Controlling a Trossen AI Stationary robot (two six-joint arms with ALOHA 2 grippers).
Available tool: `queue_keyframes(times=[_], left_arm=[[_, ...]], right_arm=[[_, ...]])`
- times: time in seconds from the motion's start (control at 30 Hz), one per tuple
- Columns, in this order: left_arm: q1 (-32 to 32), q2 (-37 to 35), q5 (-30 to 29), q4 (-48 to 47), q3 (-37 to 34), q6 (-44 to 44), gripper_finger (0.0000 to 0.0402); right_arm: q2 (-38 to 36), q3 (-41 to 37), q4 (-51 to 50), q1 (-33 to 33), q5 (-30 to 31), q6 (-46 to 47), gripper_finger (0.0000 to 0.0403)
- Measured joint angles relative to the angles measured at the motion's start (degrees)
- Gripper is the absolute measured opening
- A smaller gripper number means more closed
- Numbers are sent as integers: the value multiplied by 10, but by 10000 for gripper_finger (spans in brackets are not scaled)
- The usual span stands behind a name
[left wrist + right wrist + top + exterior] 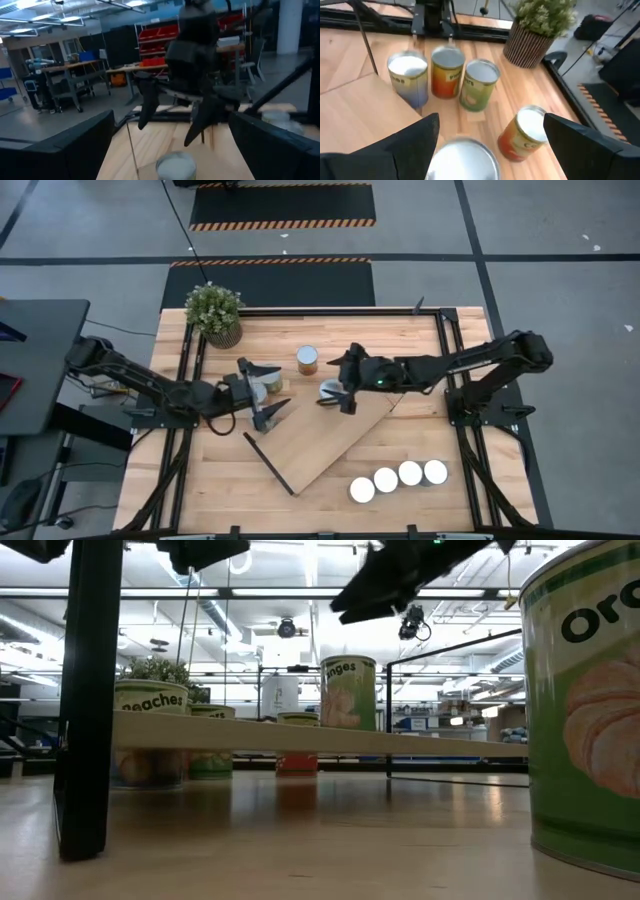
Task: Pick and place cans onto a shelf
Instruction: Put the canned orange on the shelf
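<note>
A can (329, 389) with a pale round top is seen standing upright on the shelf (325, 435), at the board's far edge, near the middle of the counter (420, 345). Its axis is vertical, so no side is favoured for a grasp. Directly over it the right tool (338, 391) is placed. In the right wrist view the same can (463, 159) shows between the two dark fingers (415, 137), which are spread apart with a gap only on the can's right; contact cannot be confirmed, so the can is judged not yet gripped. The coming move is judged to turn on this: the can lies straight below and between the right tool's jaws, so the tool needs to be lowered and shut.

The left tool (262, 393) is held wide open just to the left, over a cluster of cans (262, 386) at the shelf's edge, and grips nothing. The right arm is the nearer to the centre can. An orange-labelled can (307, 360) stands just beyond on the counter, and four more cans (398, 478) are lined up at the near right.
</note>
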Motion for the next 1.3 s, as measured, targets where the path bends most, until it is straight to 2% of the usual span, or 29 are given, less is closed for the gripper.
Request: queue_keyframes(times=[0.33, 0.5, 0.67, 1.0, 1.3], left_arm=[[-27, -98, -4, 1, -57, 4, 400], [-29, -105, -5, -2, -60, -14, 400], [-30, -105, -5, 1, -60, -15, 400], [-30, -105, -4, -7, -60, -16, 400], [-30, -105, -4, -14, -60, -16, 400]], right_arm=[[98, 104, -79, 19, -19, 2, 366], [151, 165, -147, 19, -9, 4, 366], [188, 227, -266, 23, 21, 7, 366], [191, 243, -368, 50, 124, 32, 366], [180, 243, -534, 70, 240, 128, 366]])
